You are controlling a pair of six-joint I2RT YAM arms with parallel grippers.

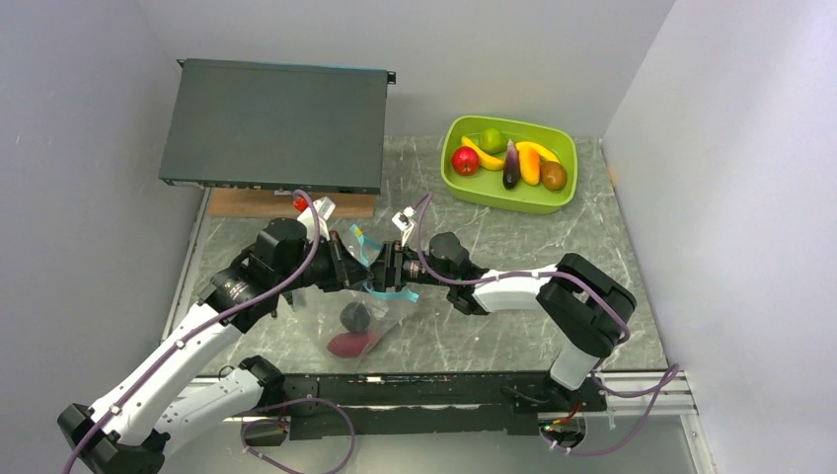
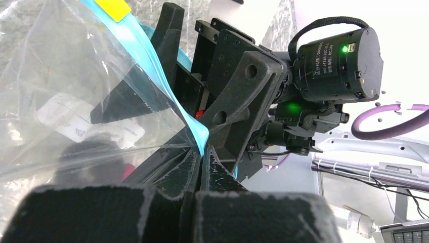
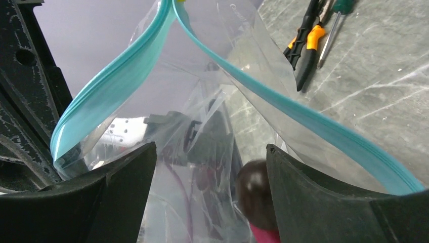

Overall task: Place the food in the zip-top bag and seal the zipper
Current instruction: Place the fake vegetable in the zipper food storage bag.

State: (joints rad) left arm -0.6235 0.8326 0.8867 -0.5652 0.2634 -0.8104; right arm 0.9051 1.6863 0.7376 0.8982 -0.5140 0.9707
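Observation:
The zip-top bag (image 1: 357,318) lies in front of the arms, mouth lifted, with a dark round food piece (image 1: 355,316) and a magenta piece (image 1: 350,344) inside. My left gripper (image 2: 202,154) is shut on the teal zipper (image 2: 161,61) at one end of the mouth. The right gripper (image 3: 210,152) hangs open over the open mouth, with only loose bag film between its fingers. Below it I see the dark piece (image 3: 253,190) through the plastic. More food sits in the tub: apple (image 1: 465,160), lime (image 1: 491,138), bananas (image 1: 481,153), eggplant (image 1: 511,166), orange piece (image 1: 530,163), kiwi (image 1: 554,175).
The lime-green tub (image 1: 513,197) stands at the back right. A flat black box (image 1: 276,123) on a wooden block (image 1: 291,202) fills the back left. Orange-handled pliers (image 3: 303,45) and a screwdriver (image 3: 334,20) lie on the marble table beyond the bag. White walls close both sides.

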